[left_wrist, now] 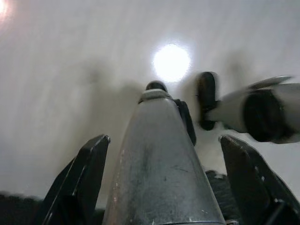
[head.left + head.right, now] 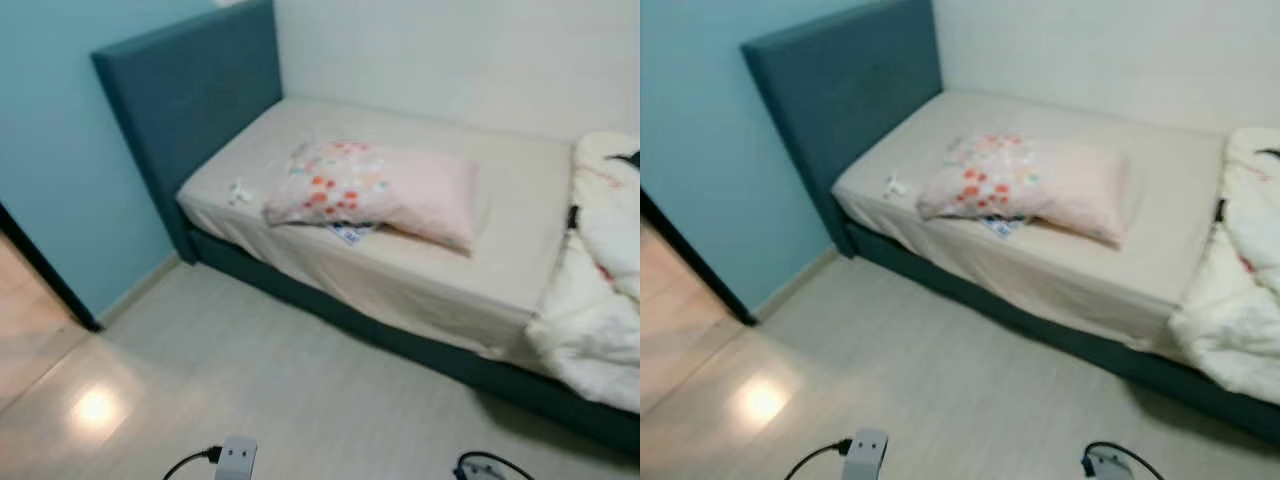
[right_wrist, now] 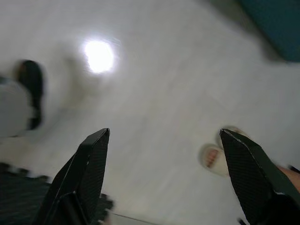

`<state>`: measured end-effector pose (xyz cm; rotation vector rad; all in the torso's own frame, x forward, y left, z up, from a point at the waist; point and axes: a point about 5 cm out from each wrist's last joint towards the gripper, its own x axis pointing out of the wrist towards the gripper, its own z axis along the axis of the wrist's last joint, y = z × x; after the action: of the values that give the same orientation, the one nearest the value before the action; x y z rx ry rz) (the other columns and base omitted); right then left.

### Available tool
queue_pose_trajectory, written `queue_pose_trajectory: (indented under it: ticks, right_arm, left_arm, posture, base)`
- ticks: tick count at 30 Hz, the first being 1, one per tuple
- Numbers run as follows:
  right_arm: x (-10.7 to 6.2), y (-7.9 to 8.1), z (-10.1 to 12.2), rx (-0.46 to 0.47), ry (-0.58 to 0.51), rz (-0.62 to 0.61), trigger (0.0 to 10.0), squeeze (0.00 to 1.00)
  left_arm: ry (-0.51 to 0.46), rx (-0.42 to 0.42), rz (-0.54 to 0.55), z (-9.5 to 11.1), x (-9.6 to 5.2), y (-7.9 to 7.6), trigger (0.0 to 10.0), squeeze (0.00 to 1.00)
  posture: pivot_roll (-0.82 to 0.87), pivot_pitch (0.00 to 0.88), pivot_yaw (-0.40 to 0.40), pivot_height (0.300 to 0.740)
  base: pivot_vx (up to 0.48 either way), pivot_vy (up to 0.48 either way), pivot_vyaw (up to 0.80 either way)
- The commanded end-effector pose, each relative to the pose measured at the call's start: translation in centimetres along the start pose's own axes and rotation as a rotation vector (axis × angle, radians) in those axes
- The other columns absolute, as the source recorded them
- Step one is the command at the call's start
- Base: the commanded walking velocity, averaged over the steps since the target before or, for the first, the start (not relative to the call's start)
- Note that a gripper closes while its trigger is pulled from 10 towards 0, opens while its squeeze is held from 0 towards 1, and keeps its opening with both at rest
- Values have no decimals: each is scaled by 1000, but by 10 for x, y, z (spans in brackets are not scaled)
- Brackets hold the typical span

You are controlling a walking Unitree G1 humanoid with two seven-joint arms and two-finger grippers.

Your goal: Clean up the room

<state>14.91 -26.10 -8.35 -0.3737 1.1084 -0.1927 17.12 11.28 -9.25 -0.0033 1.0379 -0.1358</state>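
- Standing on the floor (image 2: 300, 400) facing the bed (image 2: 400, 260), both arms moving. My left gripper (image 1: 164, 154) and right gripper (image 3: 164, 154) are both spread wide and holding nothing.
- Eyeing the stuff to tidy: a pillow (image 2: 380, 190) is lying askew mid-mattress, a small patterned thing (image 2: 352, 233) is peeking out from under it, a little white bit (image 2: 240, 192) is sitting just beside it, and a bunched duvet (image 2: 600, 290) is hanging off the bed's edge.
- Worrying about feet: somebody's slippered foot (image 3: 216, 157) is showing near my right gripper, so a careless step could be clipping it.
- Guessing a one-handed tug on the duvet is dragging it to the floor.
- Not spotting any bins or baskets, so nothing to report inside them.
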Motion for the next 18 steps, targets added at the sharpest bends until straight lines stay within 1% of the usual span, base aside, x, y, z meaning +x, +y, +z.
queue_pose_trajectory:
  ticks: [1, 8, 18]
  right_arm:
    - [0, 11, 4, 10, 4, 26, 10000, 0]
    - [0, 16, 16, 8, -14, 24, 10000, 0]
    - [1, 12, 19, 10, -22, 7, 10000, 0]
  left_arm:
    - [59, 2, -10, -16, -2, -4, 10000, 0]
    - [59, 7, -10, -17, -2, -4, 10000, 0]
    - [58, 10, -13, -17, -2, -4, 10000, 0]
  posture:
    - [-16, 96, 12, 736]
    - [-18, 91, 11, 736]
    - [-19, 93, 13, 736]
  base:
    - [0, -450, 0]
    - [0, -449, 0]
    - [0, -448, 0]
